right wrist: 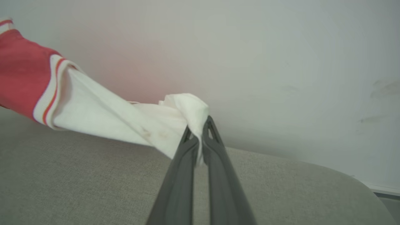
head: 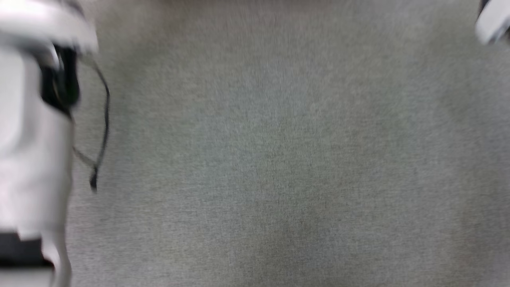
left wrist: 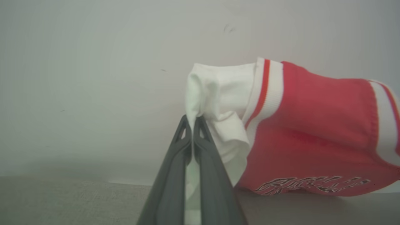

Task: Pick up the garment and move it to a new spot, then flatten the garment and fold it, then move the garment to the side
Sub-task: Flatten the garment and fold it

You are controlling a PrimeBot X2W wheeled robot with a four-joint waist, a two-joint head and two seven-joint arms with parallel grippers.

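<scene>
The garment is a bright red jersey with white panels, red-and-white striped trim and block lettering along its lower edge. My left gripper is shut on a bunched white corner of it, and the red body hangs off to the right in the left wrist view. My right gripper is shut on another white corner of the garment, which stretches away to the upper left toward the red part, above the grey surface. The head view is blurred and shows only pale arm parts at its edges.
A wide grey fabric surface lies below, with a rounded edge at the right of the right wrist view. A pale wall stands behind it. My left forearm with a loose black cable crosses the head view's left edge.
</scene>
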